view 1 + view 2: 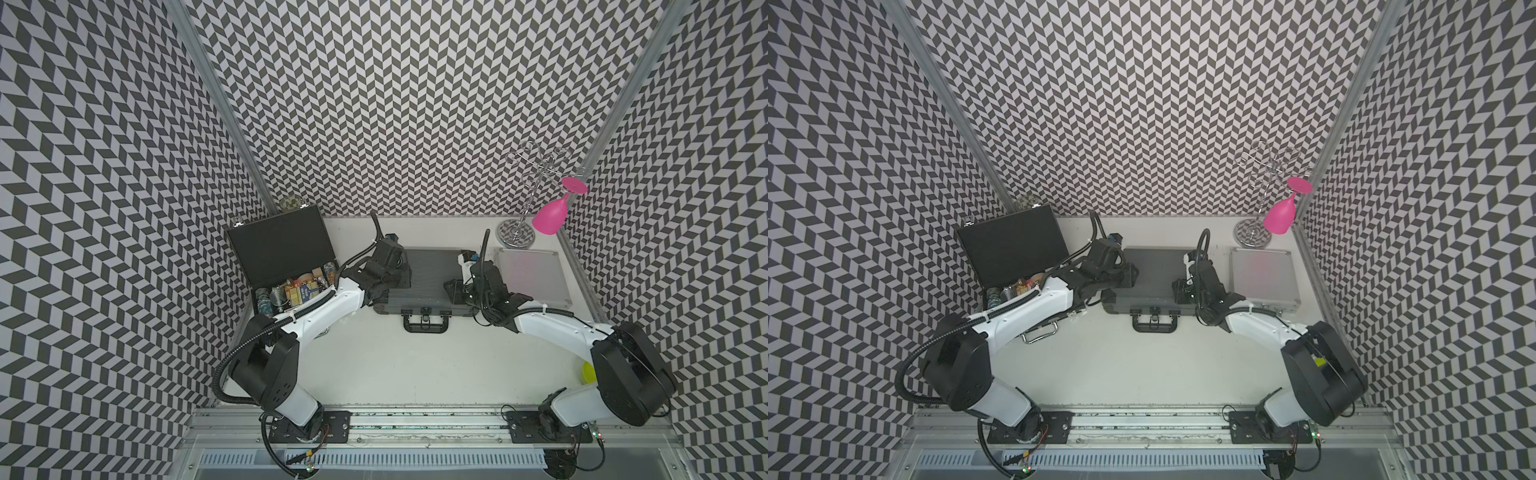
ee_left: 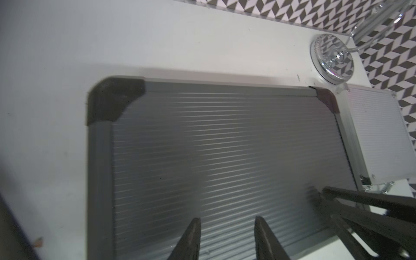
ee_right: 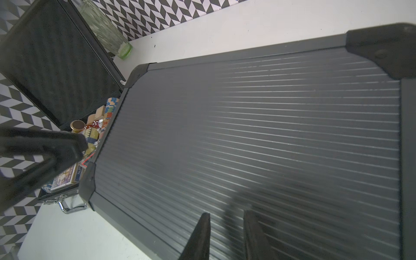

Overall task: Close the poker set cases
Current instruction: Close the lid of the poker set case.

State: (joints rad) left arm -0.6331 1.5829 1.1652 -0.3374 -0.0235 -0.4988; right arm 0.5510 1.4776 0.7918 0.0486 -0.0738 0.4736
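Note:
Three poker set cases lie along the back of the table in both top views. The flat black case (image 1: 279, 246) at the left is open, its lid upright, with chips, dice and cards (image 3: 95, 130) inside. The ribbed dark grey case (image 1: 430, 282) in the middle has its lid down, as does the silver case (image 1: 528, 274) at the right. My left gripper (image 2: 227, 218) hovers over the grey lid's left end. My right gripper (image 3: 227, 212) is over its right end. Both have their jaws apart with nothing between them.
A chrome glass rack (image 1: 518, 226) with a pink wine glass (image 1: 550, 216) stands at the back right corner. A clear tumbler (image 1: 289, 203) stands behind the black case. The grey case's handle (image 1: 426, 325) points to the front. My left arm crosses the black case's front.

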